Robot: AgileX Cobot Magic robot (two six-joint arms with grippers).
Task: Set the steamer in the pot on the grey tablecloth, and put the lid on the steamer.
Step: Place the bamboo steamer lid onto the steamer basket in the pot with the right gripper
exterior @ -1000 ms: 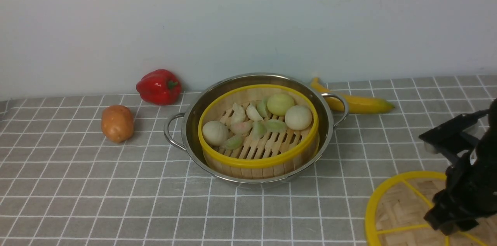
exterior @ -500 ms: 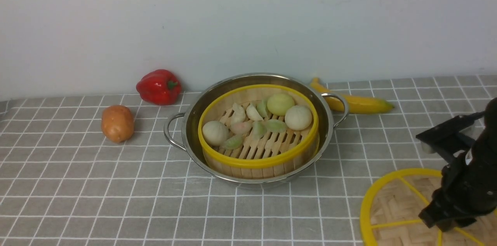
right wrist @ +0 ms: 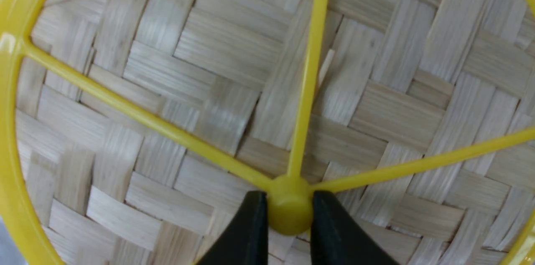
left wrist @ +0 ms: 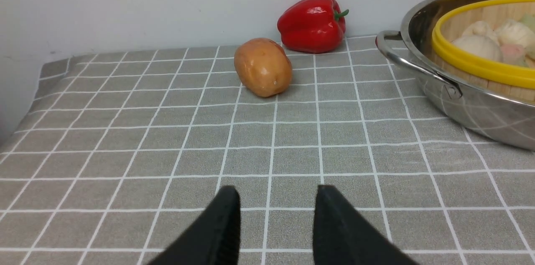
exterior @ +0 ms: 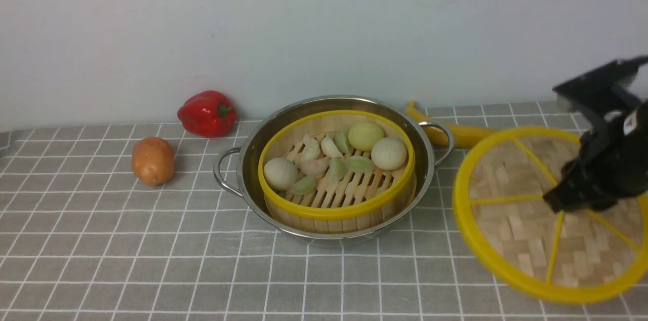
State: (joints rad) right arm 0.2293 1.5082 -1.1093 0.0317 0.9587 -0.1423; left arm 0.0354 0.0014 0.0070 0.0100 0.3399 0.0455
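Note:
The steamer [exterior: 336, 209], a bamboo basket with a yellow rim holding toy buns and dumplings, sits inside the shiny pot [exterior: 253, 159] on the grey tablecloth [exterior: 126, 250]. To the right, the lid [exterior: 511, 219], a woven disc with yellow spokes, hangs tilted above the cloth. My right gripper [right wrist: 289, 208] is shut on the lid's central yellow hub [right wrist: 289, 202]. In the left wrist view my left gripper [left wrist: 276, 202] hovers low over bare cloth with its jaws apart and nothing between them; the pot [left wrist: 480, 110] and steamer rim [left wrist: 472, 64] lie off to one side.
A red bell pepper [exterior: 206, 113] and a potato [exterior: 153, 160] lie left of the pot near the back wall. A banana [exterior: 455, 131] lies behind the pot's right handle, partly hidden by the lid.
The right gripper closed on the lid's hub and lifted the lid off the cloth, up and slightly left toward the pot. The left gripper, pot and steamer stayed put.

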